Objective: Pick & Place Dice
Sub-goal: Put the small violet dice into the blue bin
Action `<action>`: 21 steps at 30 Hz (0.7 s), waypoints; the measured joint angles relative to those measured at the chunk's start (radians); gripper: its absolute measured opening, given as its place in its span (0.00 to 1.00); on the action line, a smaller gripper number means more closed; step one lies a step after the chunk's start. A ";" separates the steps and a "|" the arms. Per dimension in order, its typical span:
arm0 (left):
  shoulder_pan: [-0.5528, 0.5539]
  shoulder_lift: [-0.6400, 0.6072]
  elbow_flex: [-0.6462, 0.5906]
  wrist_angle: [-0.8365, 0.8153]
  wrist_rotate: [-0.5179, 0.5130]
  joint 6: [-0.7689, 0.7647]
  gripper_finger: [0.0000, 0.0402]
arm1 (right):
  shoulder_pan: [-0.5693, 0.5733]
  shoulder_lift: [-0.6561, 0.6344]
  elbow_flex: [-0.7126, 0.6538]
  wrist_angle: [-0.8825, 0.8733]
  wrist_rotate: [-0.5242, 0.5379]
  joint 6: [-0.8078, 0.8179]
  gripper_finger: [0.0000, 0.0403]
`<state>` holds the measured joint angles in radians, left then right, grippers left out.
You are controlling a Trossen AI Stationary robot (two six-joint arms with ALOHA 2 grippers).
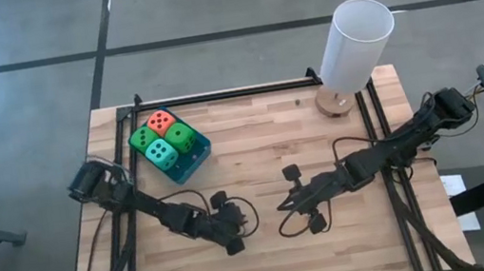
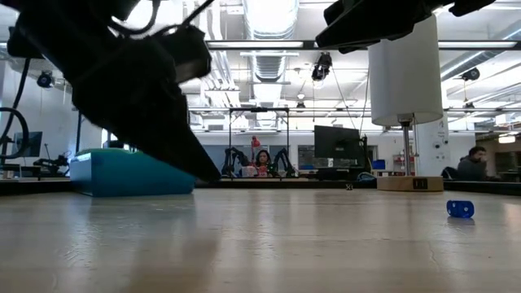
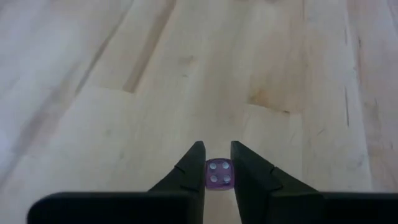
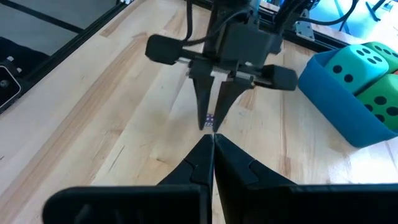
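The blue tray (image 1: 198,165) is sitting at the far left part of the wooden table (image 1: 278,245), and four soft dice are lying packed inside it: an orange-red die (image 1: 160,122), a bright green die (image 1: 182,138), a second green die (image 1: 141,138) and a teal die (image 1: 161,152). In the right wrist view only parts of all four of them are showing above the tray wall, the rest being cut off by the picture edge. The left gripper (image 3: 217,163) is hanging low over the table, nearer the front edge than the tray and to its right, its fingers nearly closed and pinching a tiny purple die (image 3: 219,173) with pale pips between the tips; this die is too small to be made out from overhead. The right gripper (image 4: 212,140) is waiting further right of the tray, its fingers pressed together with nothing between them, pointing toward the left one. A white lamp (image 1: 353,47) is standing at the far right corner. In the low view a dark arm is hiding much of the tray, and a small blue cube (image 2: 460,209) is lying on the table at the right; a person is sitting in the room behind.
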<state>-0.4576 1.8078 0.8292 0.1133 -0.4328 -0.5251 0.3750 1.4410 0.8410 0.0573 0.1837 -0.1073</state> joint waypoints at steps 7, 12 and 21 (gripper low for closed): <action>0.003 -0.142 0.002 -0.188 -0.077 -0.019 0.14 | 0.000 0.000 0.000 0.001 0.000 0.000 0.02; 0.008 -0.285 0.001 -0.348 -0.147 -0.053 0.14 | 0.000 0.000 0.000 0.001 0.000 0.000 0.02; 0.037 -0.491 0.001 -0.579 -0.265 -0.112 0.14 | 0.000 0.000 0.000 0.001 0.000 0.000 0.02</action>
<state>-0.4209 1.3170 0.8307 -0.4653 -0.6982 -0.6366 0.3750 1.4410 0.8410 0.0582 0.1837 -0.1074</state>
